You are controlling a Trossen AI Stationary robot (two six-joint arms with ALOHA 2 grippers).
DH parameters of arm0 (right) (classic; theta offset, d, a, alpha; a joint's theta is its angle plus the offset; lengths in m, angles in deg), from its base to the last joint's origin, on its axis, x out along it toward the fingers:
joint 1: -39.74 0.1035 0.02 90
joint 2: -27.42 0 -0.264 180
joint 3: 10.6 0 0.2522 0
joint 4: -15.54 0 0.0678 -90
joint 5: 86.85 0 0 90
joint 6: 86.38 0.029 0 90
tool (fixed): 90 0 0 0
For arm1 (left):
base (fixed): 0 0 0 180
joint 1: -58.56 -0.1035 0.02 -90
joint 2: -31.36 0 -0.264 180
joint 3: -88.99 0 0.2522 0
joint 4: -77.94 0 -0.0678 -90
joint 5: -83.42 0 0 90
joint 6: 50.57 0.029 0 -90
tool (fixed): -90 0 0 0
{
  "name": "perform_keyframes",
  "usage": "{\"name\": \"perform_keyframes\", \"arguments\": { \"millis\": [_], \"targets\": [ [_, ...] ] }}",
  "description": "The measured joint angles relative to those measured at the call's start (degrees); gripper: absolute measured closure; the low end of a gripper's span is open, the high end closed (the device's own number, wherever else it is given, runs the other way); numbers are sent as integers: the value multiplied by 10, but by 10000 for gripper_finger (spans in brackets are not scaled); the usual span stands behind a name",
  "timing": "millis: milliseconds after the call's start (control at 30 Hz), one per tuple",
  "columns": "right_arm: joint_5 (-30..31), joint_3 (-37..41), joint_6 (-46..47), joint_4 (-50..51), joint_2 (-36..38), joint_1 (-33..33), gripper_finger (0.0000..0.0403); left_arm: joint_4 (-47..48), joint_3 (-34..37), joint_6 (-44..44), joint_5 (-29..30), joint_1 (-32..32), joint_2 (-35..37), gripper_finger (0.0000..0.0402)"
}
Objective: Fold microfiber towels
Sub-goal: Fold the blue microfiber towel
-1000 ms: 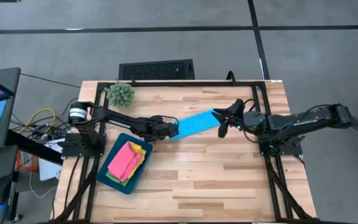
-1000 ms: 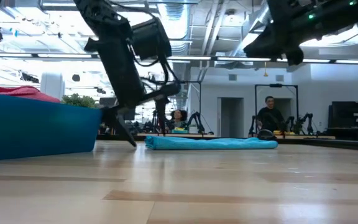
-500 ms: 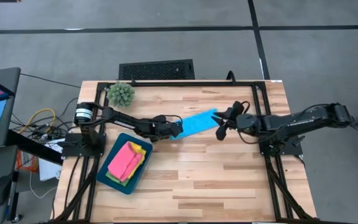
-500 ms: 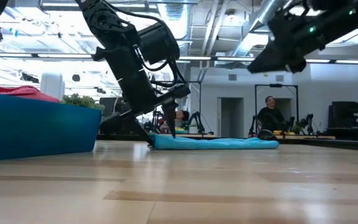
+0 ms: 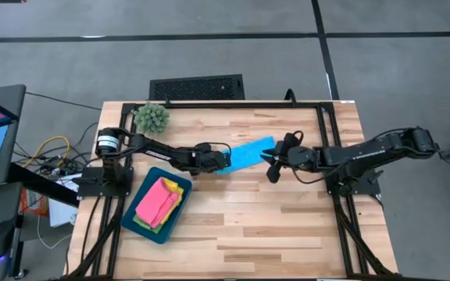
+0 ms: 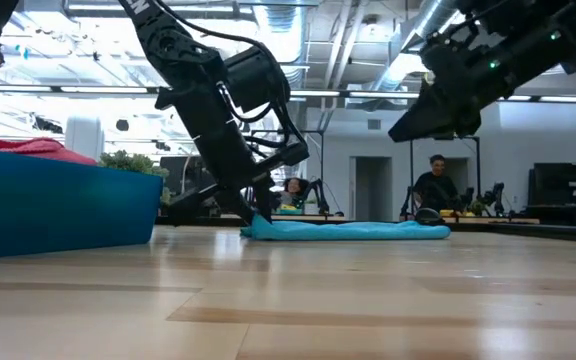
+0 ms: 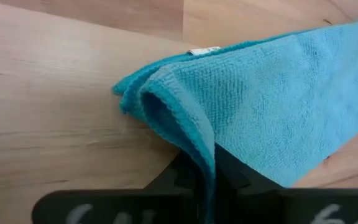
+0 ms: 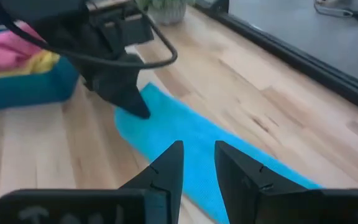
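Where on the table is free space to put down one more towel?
The wide front strip of the table, right of the teal tray, is bare. The middle is crowded: the blue towel lies between the left tool and right tool.

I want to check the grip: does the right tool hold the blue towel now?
No. In the low view the right tool hangs in the air above the blue towel, apart from it.

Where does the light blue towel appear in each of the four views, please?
High view: light blue towel at table centre, between both arms.
Low view: flat strip on the tabletop, mid-picture.
Left wrist view: fills the picture's right, its corner pinched.
Right wrist view: centre, running diagonally.
Shared landmark: left gripper, shut on the towel's end.
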Motion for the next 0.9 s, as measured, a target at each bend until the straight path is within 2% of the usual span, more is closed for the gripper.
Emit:
{"name": "perform_keyframes", "arguments": {
  "millis": [200, 367, 467, 600, 733, 900],
  "targets": [
    [-15, 0, 0, -4, 27, 0, 287, 12, 2, -1, -28, 12, 50, 399],
    [-47, 0, 1, -8, 0, -5, 287, 49, 1, 20, -28, 12, 95, 400],
    [-51, 0, 1, -26, -32, -4, 287, 74, 1, 25, -30, 16, 121, 400],
    [-62, 0, 1, -104, -90, -2, 287, 87, 1, 43, -43, 15, 130, 400],
    [-61, 0, 0, -192, -168, -3, 287, 88, 1, 46, -65, 18, 130, 400],
    [-60, 0, 0, -298, -280, 4, 287, 90, 1, 46, -63, 18, 130, 400]
  ]
}}
